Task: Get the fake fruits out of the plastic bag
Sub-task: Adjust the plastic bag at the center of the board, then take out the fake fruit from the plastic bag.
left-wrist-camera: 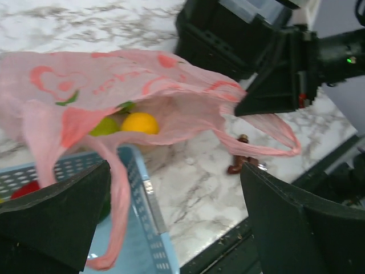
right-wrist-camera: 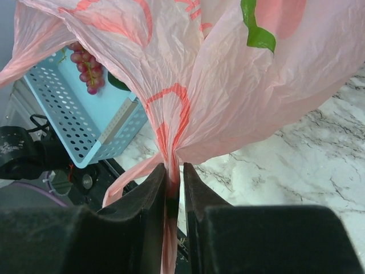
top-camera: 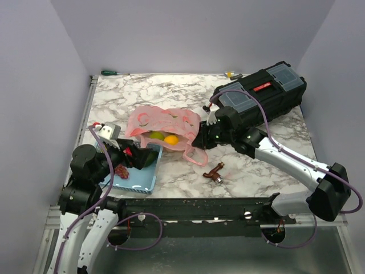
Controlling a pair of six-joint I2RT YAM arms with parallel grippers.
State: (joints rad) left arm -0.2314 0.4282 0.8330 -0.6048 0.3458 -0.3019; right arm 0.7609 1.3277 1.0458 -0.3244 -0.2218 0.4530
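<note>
The pink plastic bag lies at the table's middle, its mouth over the far end of the blue basket. An orange fruit and a green fruit show inside it; both also show in the left wrist view, orange and green. My right gripper is shut on the bag's gathered edge and holds it up. My left gripper is open and empty over the basket, just short of the bag's mouth. A red fruit lies in the basket.
A purple grape bunch and a dark green fruit lie in the basket. A black toolbox stands at the back right. A small brown object lies near the front edge. A green-handled screwdriver lies at the far edge.
</note>
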